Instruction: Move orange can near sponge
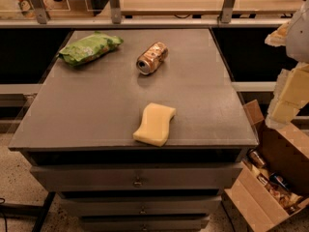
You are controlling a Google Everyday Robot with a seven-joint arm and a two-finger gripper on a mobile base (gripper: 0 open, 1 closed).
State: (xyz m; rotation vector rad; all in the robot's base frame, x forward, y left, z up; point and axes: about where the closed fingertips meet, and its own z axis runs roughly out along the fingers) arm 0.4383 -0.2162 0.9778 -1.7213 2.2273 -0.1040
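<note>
The orange can (pixel 152 58) lies on its side towards the back of the grey tabletop (pixel 96 105), about midway across, its silver top turned to the front and slightly left. Its rounded metal side carries an orange-brown and tan pattern. The gripper (pixel 286 98) sits at the far right edge of the view, out past the table's right side and well apart from the can; it shows only as blurred pale yellow and white blocks, and I cannot tell whether it is parted or closed. It holds nothing that can be seen.

In front of the can, near the front edge and well apart from it, rests the sponge (pixel 155 124), a thick pale yellow foam block with wavy sides. A crinkled green snack bag (pixel 89 47) lies at the back left. Below the top are drawers (pixel 137 178), and an open cardboard box (pixel 270 192) stands on the floor at the right
</note>
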